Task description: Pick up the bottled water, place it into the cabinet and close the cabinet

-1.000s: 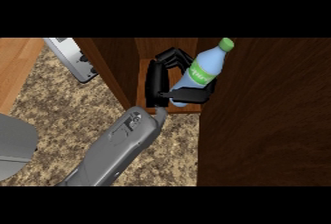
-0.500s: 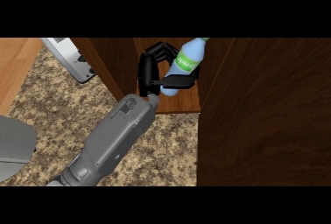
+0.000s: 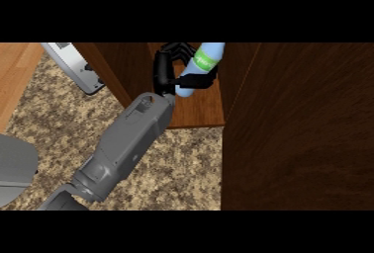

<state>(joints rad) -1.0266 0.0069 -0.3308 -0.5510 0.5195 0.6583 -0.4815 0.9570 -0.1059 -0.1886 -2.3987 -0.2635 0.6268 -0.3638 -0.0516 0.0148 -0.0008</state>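
Observation:
The bottled water [image 3: 209, 53] is pale blue with a green label. It is tilted, and its cap is cut off at the view's top. My left hand [image 3: 162, 74] is shut on it, black fingers curled round its lower part and over its far side. Hand and bottle are inside the open wooden cabinet, above the shelf floor [image 3: 201, 108]. The cabinet door [image 3: 300, 128] stands open at the right as a large dark panel. My grey forearm [image 3: 128, 143] comes in from the lower left. My right hand does not show.
The cabinet's left side wall [image 3: 120, 69] stands close beside my wrist. A grey-white appliance [image 3: 73, 64] lies at the upper left on the speckled granite counter [image 3: 182, 168]. A rounded grey object [image 3: 15, 168] sits at the left edge.
My left hand has carried the bottle up the view and slightly left, deeper into the cabinet. The bottle's green cap has passed out of view at the top.

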